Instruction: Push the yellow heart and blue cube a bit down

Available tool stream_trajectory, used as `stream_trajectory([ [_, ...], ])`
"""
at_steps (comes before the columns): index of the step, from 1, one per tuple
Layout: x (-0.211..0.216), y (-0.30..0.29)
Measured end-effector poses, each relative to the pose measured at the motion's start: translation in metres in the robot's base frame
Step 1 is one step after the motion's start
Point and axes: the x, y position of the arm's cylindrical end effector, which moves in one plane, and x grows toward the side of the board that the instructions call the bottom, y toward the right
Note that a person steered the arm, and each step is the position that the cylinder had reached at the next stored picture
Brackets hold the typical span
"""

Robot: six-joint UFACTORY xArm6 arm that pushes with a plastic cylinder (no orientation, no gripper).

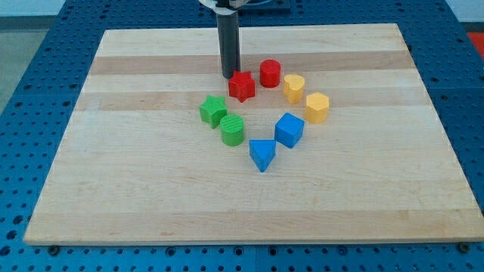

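The yellow heart lies right of centre, towards the view's top. The blue cube lies below it, near the board's middle. My tip rests on the board to the upper left of the red star, close to it. The tip is well to the left of the yellow heart and up-left of the blue cube, touching neither.
A red cylinder stands left of the heart. A yellow hexagon block lies down-right of the heart. A blue triangle block lies below the cube. A green star and a green cylinder lie left. The wooden board carries all.
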Motion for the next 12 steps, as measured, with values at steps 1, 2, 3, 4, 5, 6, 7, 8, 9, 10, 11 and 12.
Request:
stream_trajectory([
  [1, 0.000, 0.000],
  [2, -0.001, 0.000],
  [3, -0.010, 0.014],
  [4, -0.015, 0.028],
  [5, -0.006, 0.037],
  [6, 0.011, 0.038],
  [7, 0.026, 0.038],
  [8, 0.046, 0.038],
  [9, 0.068, 0.039],
  [10, 0.080, 0.038],
  [11, 0.080, 0.021],
  [12, 0.094, 0.009],
])
